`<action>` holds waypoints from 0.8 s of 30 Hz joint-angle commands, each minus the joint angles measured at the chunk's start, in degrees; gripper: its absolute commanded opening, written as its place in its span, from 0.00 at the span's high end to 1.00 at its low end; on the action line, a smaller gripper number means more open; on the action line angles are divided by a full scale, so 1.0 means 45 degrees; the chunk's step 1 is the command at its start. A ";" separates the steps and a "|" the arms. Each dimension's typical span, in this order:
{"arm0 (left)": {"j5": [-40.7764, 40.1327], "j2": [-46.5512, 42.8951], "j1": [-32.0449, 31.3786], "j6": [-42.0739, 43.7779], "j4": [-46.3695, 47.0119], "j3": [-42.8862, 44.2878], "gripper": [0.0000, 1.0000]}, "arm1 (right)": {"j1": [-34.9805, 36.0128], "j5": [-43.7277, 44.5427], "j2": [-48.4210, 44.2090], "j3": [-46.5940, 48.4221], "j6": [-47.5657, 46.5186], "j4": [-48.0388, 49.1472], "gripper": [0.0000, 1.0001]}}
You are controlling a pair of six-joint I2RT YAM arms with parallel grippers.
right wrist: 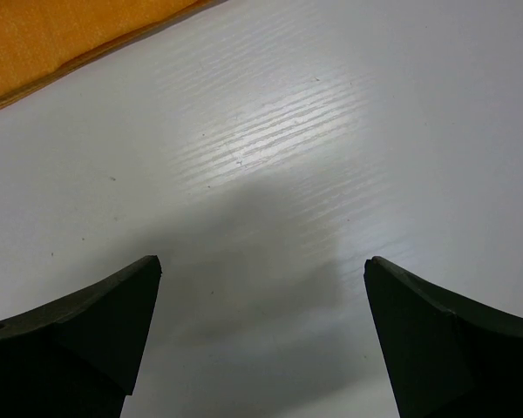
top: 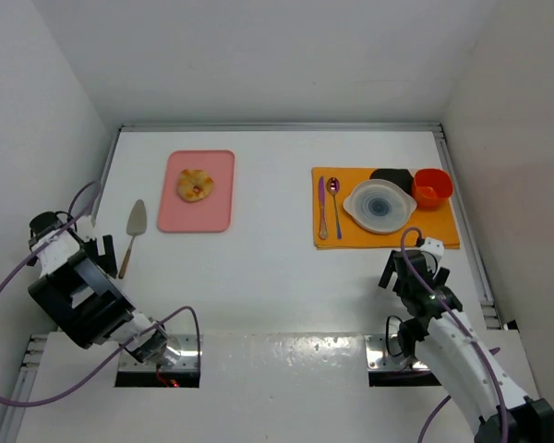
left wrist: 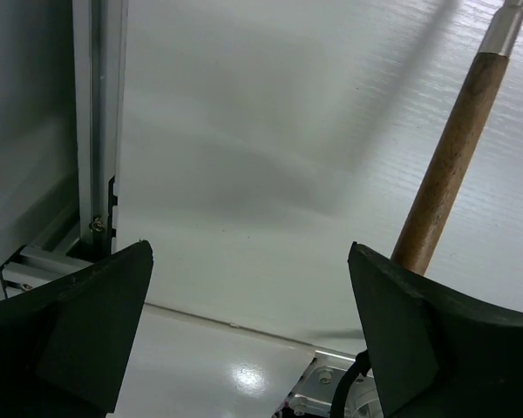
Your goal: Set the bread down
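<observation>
The bread (top: 195, 185) sits on a pink board (top: 212, 218) at the far left of the white counter (top: 277, 277), well apart from both arms. Nothing is touching it.

Over on the left, the left claw (left wrist: 250, 261) hangs low over the counter near the side rail, its jaws spread wide with only bare surface between them. The wrist view shows the wooden handle of a spatula (top: 132, 233) running just beside the right-hand finger; whether they touch, I cannot tell. The spatula lies between that arm and the pink board.

On the right, the right claw (right wrist: 261, 270) is spread apart too, holding nothing, hovering over bare counter just short of the near edge of an orange mat (top: 328, 242). On that mat: a white plate (top: 379, 206) in the middle, a purple spoon (top: 334, 205) to its left, and a red cup (top: 432, 187) at the far right corner.
</observation>
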 commanded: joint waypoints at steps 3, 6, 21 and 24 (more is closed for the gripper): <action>0.1349 -0.0722 0.0062 0.0641 -0.1141 0.1995 0.00 | -0.0039 0.0137 0.0031 0.0426 -0.0509 0.0456 0.00; 0.2662 -0.1132 -0.0983 0.1482 -0.2629 0.3543 0.00 | -0.0039 0.0039 0.0400 0.0660 -0.0997 0.0864 0.00; -0.2590 0.2382 -0.6774 -0.1893 -0.3825 0.3859 0.19 | 0.1558 -0.2345 0.4540 0.3842 -0.2109 0.2528 0.00; -0.3061 0.2499 -0.6638 -0.2129 -0.3338 0.3860 0.19 | 0.2574 -0.2247 0.6024 0.5034 -0.2541 0.2488 0.00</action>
